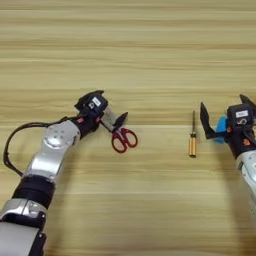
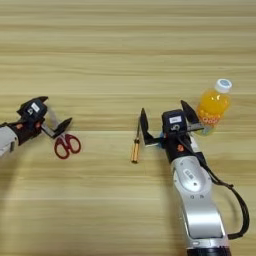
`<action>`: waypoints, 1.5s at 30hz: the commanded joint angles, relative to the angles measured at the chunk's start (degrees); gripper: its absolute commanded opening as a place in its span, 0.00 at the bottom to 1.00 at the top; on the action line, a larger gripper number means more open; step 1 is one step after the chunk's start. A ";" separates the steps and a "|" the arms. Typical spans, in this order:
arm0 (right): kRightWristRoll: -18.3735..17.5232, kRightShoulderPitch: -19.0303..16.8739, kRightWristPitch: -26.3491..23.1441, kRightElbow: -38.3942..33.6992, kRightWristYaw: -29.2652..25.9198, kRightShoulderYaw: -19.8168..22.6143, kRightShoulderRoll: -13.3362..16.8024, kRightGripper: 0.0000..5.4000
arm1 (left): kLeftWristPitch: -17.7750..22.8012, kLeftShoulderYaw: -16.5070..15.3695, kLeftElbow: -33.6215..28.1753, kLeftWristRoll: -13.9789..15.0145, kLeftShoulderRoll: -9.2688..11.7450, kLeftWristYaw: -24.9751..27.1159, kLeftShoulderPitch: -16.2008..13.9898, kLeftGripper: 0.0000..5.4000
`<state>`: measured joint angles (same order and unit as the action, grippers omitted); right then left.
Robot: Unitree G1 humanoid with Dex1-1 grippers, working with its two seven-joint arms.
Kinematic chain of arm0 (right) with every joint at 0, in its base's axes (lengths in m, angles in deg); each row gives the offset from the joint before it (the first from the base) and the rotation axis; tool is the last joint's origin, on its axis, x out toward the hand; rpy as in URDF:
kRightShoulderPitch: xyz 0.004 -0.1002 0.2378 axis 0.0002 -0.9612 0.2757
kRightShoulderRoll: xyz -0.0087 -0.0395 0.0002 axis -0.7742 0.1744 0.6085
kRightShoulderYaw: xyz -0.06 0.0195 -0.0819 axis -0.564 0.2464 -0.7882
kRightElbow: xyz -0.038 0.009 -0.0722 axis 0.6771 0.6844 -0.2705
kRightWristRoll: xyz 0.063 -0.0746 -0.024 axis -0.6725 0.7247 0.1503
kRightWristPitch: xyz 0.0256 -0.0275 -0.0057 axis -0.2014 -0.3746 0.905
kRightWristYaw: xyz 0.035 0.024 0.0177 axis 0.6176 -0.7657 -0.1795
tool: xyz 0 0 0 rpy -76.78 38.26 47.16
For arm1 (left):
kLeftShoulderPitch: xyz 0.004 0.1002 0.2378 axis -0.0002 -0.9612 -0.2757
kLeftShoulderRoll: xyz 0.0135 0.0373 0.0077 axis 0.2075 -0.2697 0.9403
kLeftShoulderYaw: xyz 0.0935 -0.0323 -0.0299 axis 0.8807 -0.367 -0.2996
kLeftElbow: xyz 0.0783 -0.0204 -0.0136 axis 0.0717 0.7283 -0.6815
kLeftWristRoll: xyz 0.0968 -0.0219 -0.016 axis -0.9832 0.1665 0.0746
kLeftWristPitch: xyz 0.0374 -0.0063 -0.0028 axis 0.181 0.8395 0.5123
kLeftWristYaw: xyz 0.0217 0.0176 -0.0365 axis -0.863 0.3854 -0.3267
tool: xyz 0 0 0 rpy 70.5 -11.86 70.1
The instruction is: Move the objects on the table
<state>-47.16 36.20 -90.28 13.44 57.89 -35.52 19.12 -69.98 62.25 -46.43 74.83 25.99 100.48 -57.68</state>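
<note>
The left end effector (image 1: 111,116) is hovering low over the light wood-grain tabletop (image 1: 128,55), its two black fingers spread apart and straddling the blade end of the red-handled scissors (image 1: 121,136). The scissors are lying flat with their red loops pointing toward the robot; one finger seems to be touching the blades, though the view is too coarse to be sure, and nothing is being gripped.

The right end effector (image 2: 167,120) is sitting to the right of the middle of the tabletop with its fingers splayed wide, holding nothing. The amber-handled screwdriver (image 2: 135,144) is lying just beside its left finger, shaft pointing away from the robot and handle toward it, apart from the finger. The orange-juice bottle (image 2: 213,106) with its white cap is resting just beyond the other finger, upright with the cap on top, very near that fingertip. In the left eye view a flat blue block (image 1: 220,129) is showing partly behind the right end effector, mostly hidden by it.

The scissors and the screwdriver are lying well apart.
</note>
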 commanded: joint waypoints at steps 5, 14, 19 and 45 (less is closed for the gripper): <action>0.17 0.67 -0.59 0.46 -0.39 -0.24 0.10 1.00 | 2.76 1.14 -7.94 1.70 -1.91 1.20 -2.91 1.00; 0.17 0.76 -0.56 0.64 -0.28 -0.20 0.05 1.00 | 4.73 6.47 -10.59 -2.73 -0.06 2.83 -6.79 1.00; 0.12 0.98 -0.54 0.92 -0.27 -0.12 0.07 1.00 | 3.72 9.31 -10.44 -5.63 0.90 4.06 -6.92 1.00; 0.17 1.09 -0.46 1.00 -0.05 -0.20 -0.13 1.00 | 0.45 9.39 2.61 -7.84 -0.02 1.10 -1.93 1.00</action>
<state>-47.21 36.68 -90.26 14.64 57.90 -35.58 19.13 -70.19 72.18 -46.81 67.87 25.72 102.47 -60.12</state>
